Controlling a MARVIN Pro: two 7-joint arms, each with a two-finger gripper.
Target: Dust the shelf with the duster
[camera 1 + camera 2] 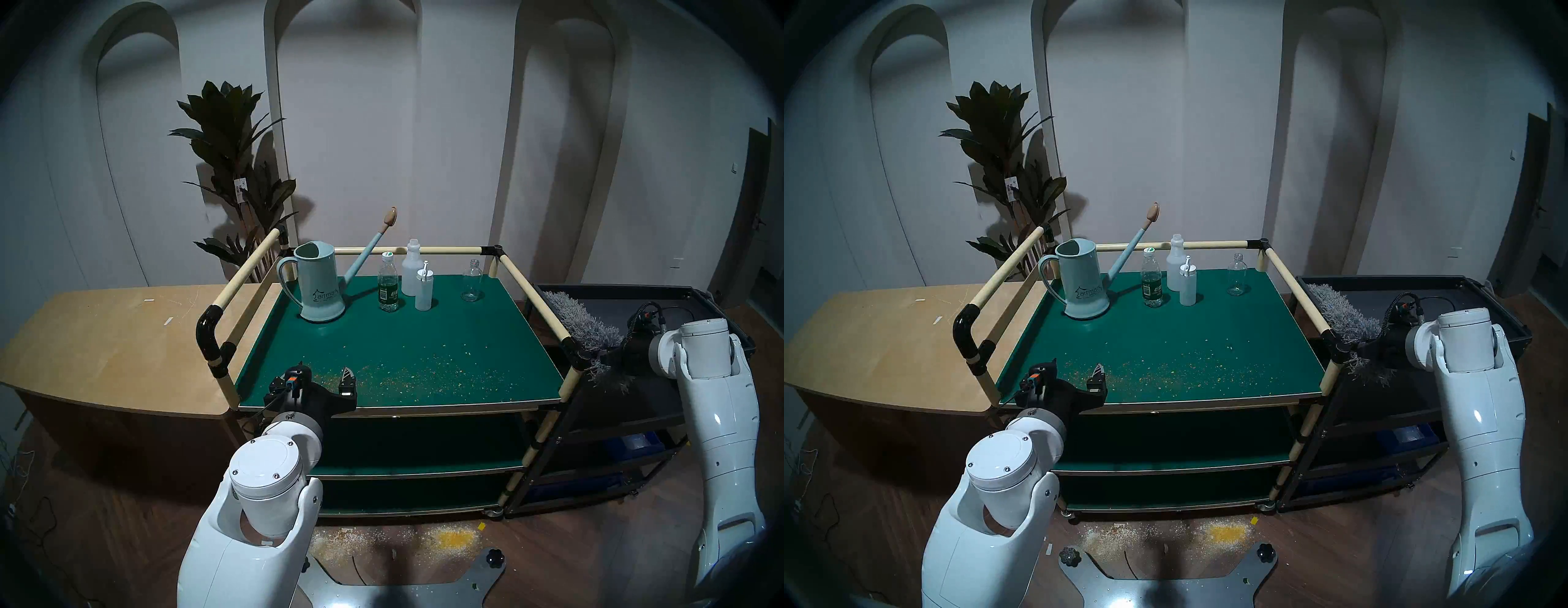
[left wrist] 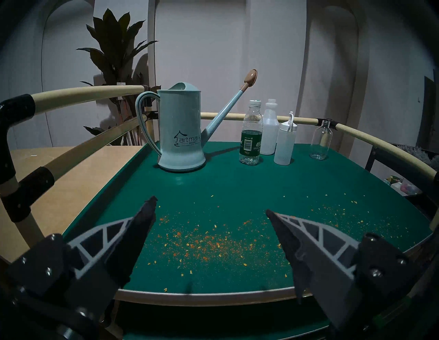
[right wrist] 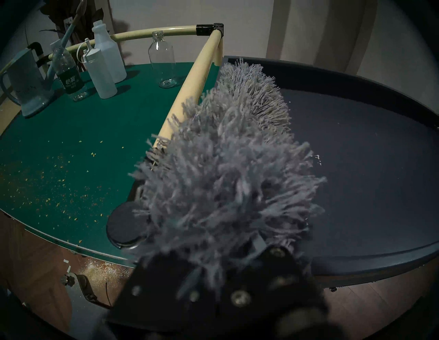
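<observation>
The shelf (image 1: 424,339) was a wide dark-green board, the top level of a cart with cream tubes and black corners. Near its front edge lay a scatter of little orange and yellow crumbs (image 2: 209,244). At the back stood a pale blue watering can (image 1: 320,286), a clear bottle with a green label (image 1: 387,282), two white plastic bottles (image 1: 418,280) and a small glass bottle (image 1: 471,280). The left gripper (image 2: 210,211) hung just over the front left corner of the shelf. Its two fingers (image 2: 140,228) were spread wide apart and held nothing. The duster (image 3: 228,166) was long, grey and shaggy. It lay on the top tray of the black cart (image 3: 368,147) on the right, close along the cream side rail (image 3: 190,87) of the shelf, and some of its strands touched that rail. The right gripper (image 1: 617,361) was at the near end of the duster, right in the fluff. The grey strands hid most of its fingers, but they were closed on the duster. More crumbs lay on the wooden floor (image 1: 449,539) under the front of the cart.
</observation>
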